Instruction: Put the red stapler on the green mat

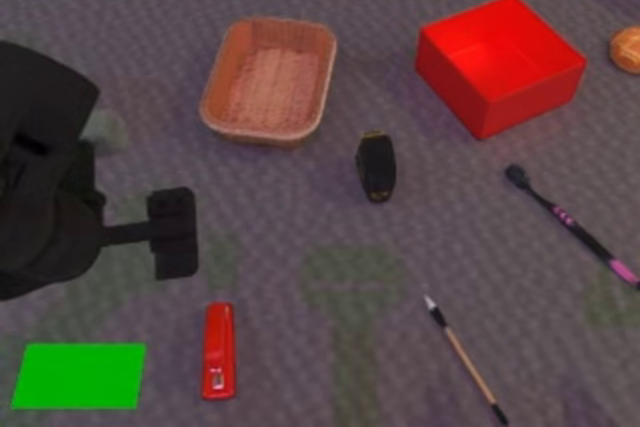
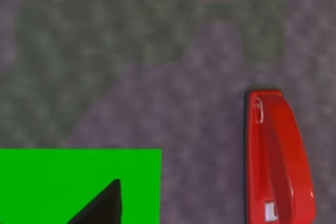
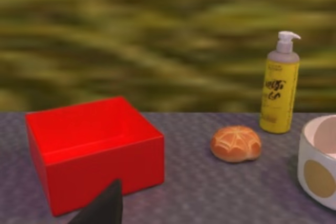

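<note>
The red stapler (image 1: 219,351) lies flat on the table near the front edge, untouched. The green mat (image 1: 79,375) lies at its nine o'clock, apart from it. The left gripper (image 1: 172,233) hovers at the stapler's eleven o'clock; whether its fingers are apart, I cannot tell. The right arm is out of the top view.

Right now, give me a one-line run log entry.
left tool: above table, empty | red stapler: on table beside green mat, apart | right arm: out of top view
</note>
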Robot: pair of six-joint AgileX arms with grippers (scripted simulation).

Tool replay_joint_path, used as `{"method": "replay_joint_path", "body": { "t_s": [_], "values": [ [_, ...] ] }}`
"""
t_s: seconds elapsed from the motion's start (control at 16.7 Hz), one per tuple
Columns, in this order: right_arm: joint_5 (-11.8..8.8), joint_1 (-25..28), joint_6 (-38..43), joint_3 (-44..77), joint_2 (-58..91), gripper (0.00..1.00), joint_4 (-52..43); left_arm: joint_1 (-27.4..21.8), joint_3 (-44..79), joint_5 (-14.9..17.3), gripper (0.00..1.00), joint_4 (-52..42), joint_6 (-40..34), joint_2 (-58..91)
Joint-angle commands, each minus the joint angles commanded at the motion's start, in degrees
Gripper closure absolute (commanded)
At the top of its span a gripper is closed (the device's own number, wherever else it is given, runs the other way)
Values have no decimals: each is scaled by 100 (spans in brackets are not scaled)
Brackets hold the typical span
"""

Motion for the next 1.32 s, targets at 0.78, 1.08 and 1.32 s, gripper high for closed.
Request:
{"method": "replay_joint_path", "body": {
  "t_s": [0.78, 1.08, 1.32],
  "values": [
    [0, 0, 0, 0, 0, 0, 0, -1076, 2180, -33, 0, -1847, -1206, 2790],
    [0, 0, 0, 0, 0, 0, 0, -1051, 1889, -32, 0, -1423, -1178, 2942],
    [0, 0, 0, 0, 0, 0, 0, -1046, 1259, -31, 0, -292, -1166, 3383]
  ]
}}
